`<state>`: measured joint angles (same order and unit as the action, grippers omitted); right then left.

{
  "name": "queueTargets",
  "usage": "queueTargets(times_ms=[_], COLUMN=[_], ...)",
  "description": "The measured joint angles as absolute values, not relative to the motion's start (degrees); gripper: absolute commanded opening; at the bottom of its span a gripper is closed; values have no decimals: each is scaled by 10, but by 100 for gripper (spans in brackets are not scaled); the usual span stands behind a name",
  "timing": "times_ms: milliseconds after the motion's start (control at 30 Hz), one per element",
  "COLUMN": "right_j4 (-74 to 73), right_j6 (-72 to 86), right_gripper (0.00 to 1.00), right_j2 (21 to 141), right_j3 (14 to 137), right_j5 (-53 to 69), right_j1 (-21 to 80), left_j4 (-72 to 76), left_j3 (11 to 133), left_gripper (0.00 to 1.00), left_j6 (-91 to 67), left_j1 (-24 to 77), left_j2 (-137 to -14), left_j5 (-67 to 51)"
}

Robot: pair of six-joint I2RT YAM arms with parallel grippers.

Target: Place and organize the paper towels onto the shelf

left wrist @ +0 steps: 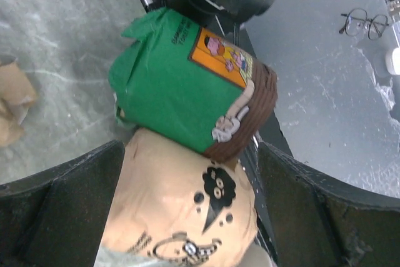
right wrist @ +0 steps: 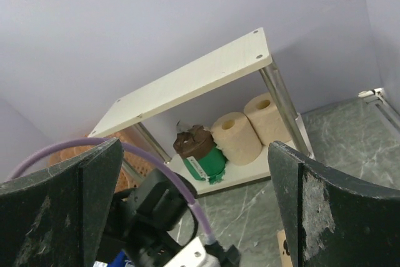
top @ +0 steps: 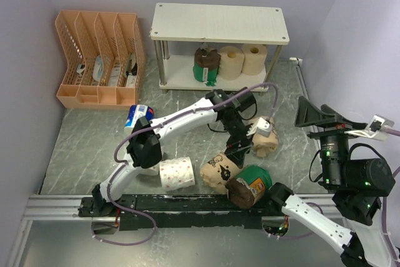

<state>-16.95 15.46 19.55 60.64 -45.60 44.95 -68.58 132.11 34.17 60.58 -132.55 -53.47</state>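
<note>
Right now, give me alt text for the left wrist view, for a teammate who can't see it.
The open left gripper straddles a kraft-wrapped roll printed with black cartoon marks. A green-wrapped roll with a brown end and an orange label lies against it just beyond, on the grey marbled table.

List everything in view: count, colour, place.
shelf: 1, off-white boards with silver legs, back centre
tan rolls: 2, plain tan, lower tier, right
wrapped shelf roll: 1, green and dark brown, lower tier, left of the tan rolls
file organizer: 1, orange, back left
blue-white roll: 1, table, left
white roll: 1, speckled, near edge
printed kraft roll: 1, kraft with black print, right of white roll
green roll: 1, green with brown end, against printed kraft roll
crumpled kraft roll: 1, right of centre
glasses: 1, dark frame, left wrist view only
left end effector: open, straddling printed kraft roll
right end effector: open, raised, facing shelf
</note>
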Motion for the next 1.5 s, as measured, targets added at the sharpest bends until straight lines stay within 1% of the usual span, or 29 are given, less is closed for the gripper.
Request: queueTargets(times_ms=[167, 367, 500, 633, 767, 1100, 1133, 1233, 1300, 1400, 1467, 1500], right_j4=[-194, -225, -236, -248, -249, -255, -256, -261, -265, -269, -273, -275], right_j6=[165, 173, 174, 178, 180, 180, 180, 180, 180, 180, 180, 180], right_gripper=[100, 100, 100, 100, 100, 100, 100, 100, 100, 100, 100, 100], right_j2=[185, 184, 184, 184, 182, 164, 161, 152, 149, 145, 141, 138], right_j3=[612, 623, 625, 625, 618, 609, 608, 606, 606, 606, 606, 606], right_j5=[-438, -420, -408, -400, -394, -389, -389, -389, -389, -390, -393, -394], right_j1=[441, 430, 428, 428, 428, 428, 428, 428, 427, 427, 427, 427], left_j4=[-548, -448, -371, -348, -344, -343, -345, -354, -362, -375, -382, -384], left_j3=[1253, 1243, 1212, 1203, 1230, 1246, 1246, 1246, 1246, 1245, 1243, 1242], left_gripper=[100, 100, 100, 100, 100, 100, 98, 87, 74, 49, 17, 8], left_j6=[249, 178, 145, 134, 133, 130, 131, 139, 146, 156, 162, 162], left_j1=[625, 630, 637, 646, 653, 658, 658, 660, 661, 662, 663, 663], left_j2=[-1323, -1327, -1327, -1337, -1366, -1414, -1416, -1416, -1416, -1416, -1413, -1412], left_j5=[-536, -554, -561, -570, -585, -602, -603, -608, -610, -618, -624, -625])
